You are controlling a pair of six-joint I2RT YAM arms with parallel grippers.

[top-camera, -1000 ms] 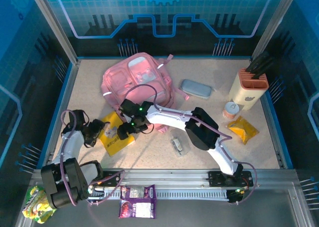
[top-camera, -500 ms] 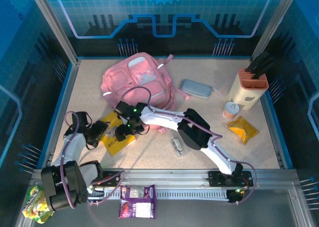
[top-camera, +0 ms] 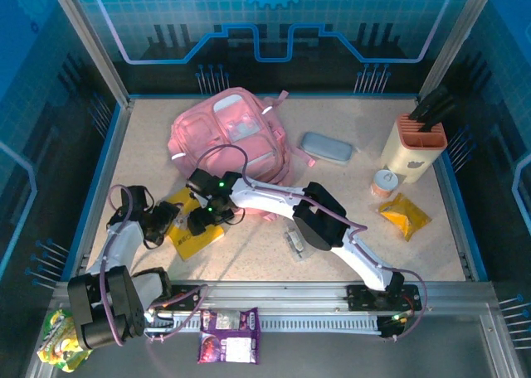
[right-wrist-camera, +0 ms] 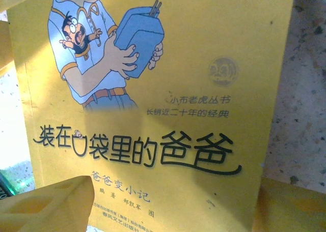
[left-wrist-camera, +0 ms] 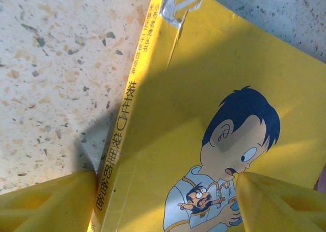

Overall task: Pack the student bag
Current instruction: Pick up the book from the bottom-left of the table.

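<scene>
Both arms have crept in over the yellow book [top-camera: 193,241].
Left pincer [left-wrist-camera: 165,181] straddles its spine, right pincer [right-wrist-camera: 175,189] hovers over the cover, both spread, likely readying a shared lift; the student bag [top-camera: 224,133] lies beyond the right pincer.

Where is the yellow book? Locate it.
Top view, left of centre: the yellow book lies flat just nearer than the pink backpack, beneath the left gripper and right gripper.

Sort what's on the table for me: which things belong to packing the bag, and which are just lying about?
Job: pink backpack, yellow book, probably the grey pencil case.
Lying about: knife block, small jar, yellow snack pouch, clear packet.
</scene>
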